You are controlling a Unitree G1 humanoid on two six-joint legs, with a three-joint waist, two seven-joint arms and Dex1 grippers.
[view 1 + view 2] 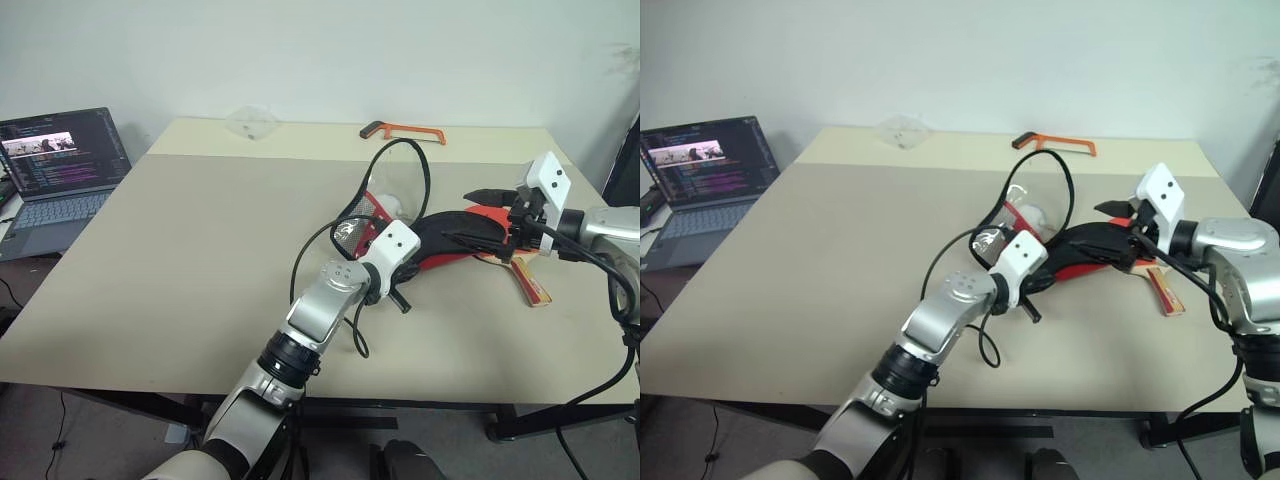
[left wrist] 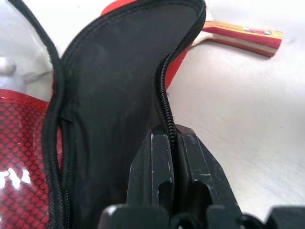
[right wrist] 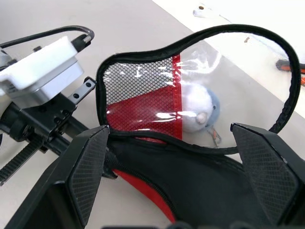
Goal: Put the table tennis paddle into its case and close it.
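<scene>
- Nearest to the camera is my left gripper; its fingers are almost together and pinch the zipper edge of the case, on the black side.
- The case lies open near the middle of the desk, toward my right. One flap, with clear plastic and black mesh over red, stands up from the desk, and the black flap lies flat toward the right arm.
- The table tennis paddle is not in the case: I see red rubber under the black flap, and the striped wooden handle sticks out on the desk at the right end of the case.
- My right gripper hovers just above the black flap, near the handle end. Its fingers are wide apart and hold nothing.
- I judge that the step in hand is to get the open case ready for the paddle; the zipper is not yet closed.
- The next move, I think, needs the right gripper to take the black flap and the left one to move to the clear flap's edge, keeping the case open for the paddle; once the paddle is in, the zipper puller must be found. I cannot see the puller clearly.
- An orange hacksaw at the far edge and a laptop on the left are well apart from the work.
</scene>
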